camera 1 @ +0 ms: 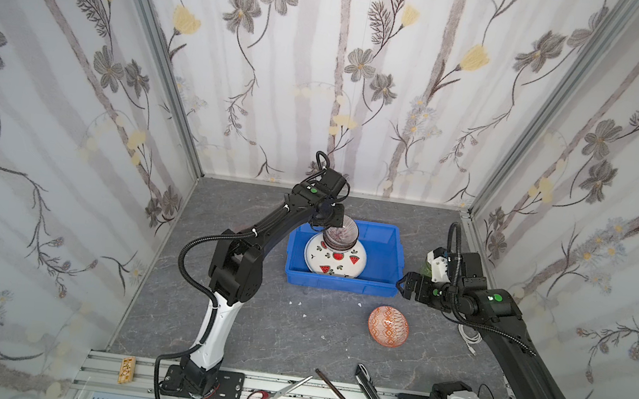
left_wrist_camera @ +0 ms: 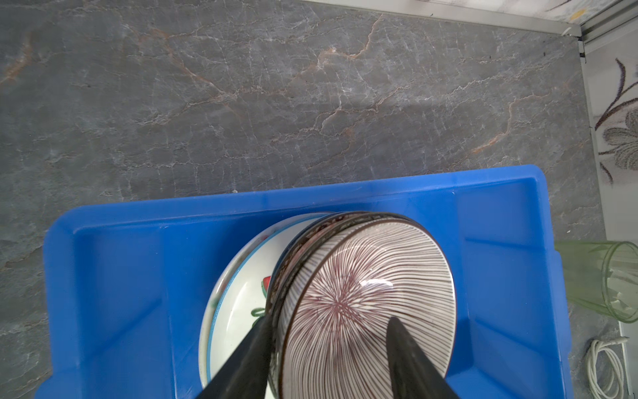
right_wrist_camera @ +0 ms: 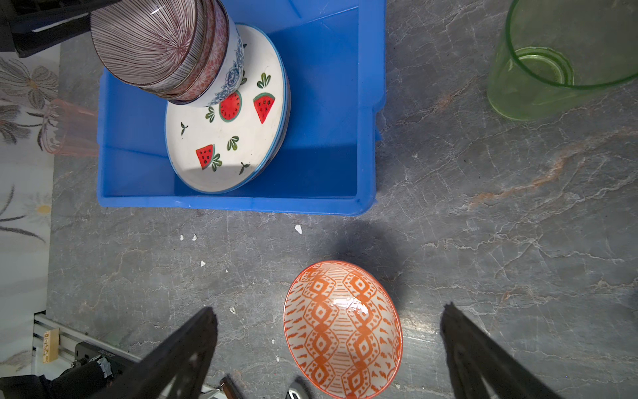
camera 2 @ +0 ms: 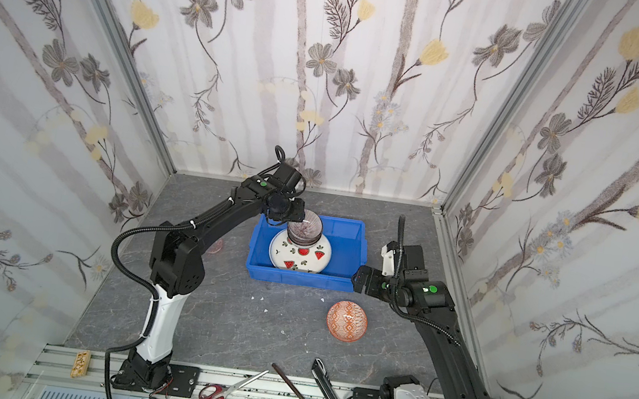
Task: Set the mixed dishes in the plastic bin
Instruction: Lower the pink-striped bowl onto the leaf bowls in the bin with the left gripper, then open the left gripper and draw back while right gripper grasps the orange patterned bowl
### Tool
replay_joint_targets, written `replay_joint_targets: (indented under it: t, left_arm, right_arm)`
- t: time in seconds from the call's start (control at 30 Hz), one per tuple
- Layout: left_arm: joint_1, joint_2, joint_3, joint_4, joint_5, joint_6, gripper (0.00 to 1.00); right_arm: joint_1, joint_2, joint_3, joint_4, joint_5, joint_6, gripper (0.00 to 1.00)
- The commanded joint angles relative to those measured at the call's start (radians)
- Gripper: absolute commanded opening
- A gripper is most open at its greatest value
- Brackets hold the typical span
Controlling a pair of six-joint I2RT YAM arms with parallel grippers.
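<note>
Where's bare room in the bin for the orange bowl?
Bare floor: inside the blue bin, between the watermelon plate and the end wall nearest the green tumbler. The strip at the opposite end is narrower. Crowded: the bowl stack on the plate's far side, left gripper straddling its rim.

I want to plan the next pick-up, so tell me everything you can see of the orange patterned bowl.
The orange geometric bowl is small, round and glossy, and looks ceramic. It is white inside, with orange diamonds and dashes and an orange rim. It stands upright and empty on the grey marbled table, nearer the arm bases than the blue bin and apart from it. Only the table touches it. The open right gripper hangs above, clear of it.
</note>
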Motion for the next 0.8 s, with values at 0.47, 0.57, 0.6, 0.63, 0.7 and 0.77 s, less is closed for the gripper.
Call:
replay_joint_targets:
  t: [0.47, 0.57, 0.6, 0.63, 0.7, 0.77]
  left_arm:
    - [0.001, -0.090, -0.034, -0.004, -0.009, 0.000, 0.79]
    - [0.001, -0.121, -0.047, -0.007, -0.003, -0.003, 0.94]
    - [0.001, -0.131, -0.050, -0.007, -0.003, -0.005, 0.97]
    - [0.001, -0.141, -0.053, -0.007, 0.000, -0.007, 1.00]
    - [0.001, -0.163, -0.059, -0.007, 0.011, -0.011, 1.00]
    - [0.001, -0.182, -0.065, -0.007, 0.028, -0.016, 1.00]
  right_arm:
    - [-0.005, 0.000, -0.001, 0.030, -0.009, -0.009, 1.00]
    - [-0.009, -0.011, -0.005, 0.028, 0.020, 0.006, 1.00]
    - [-0.012, -0.015, -0.007, 0.029, 0.030, 0.012, 1.00]
    - [-0.015, -0.019, -0.008, 0.027, 0.040, 0.020, 1.00]
    - [-0.020, -0.025, -0.010, 0.023, 0.060, 0.031, 1.00]
    - [-0.024, -0.029, -0.015, 0.014, 0.079, 0.041, 1.00]
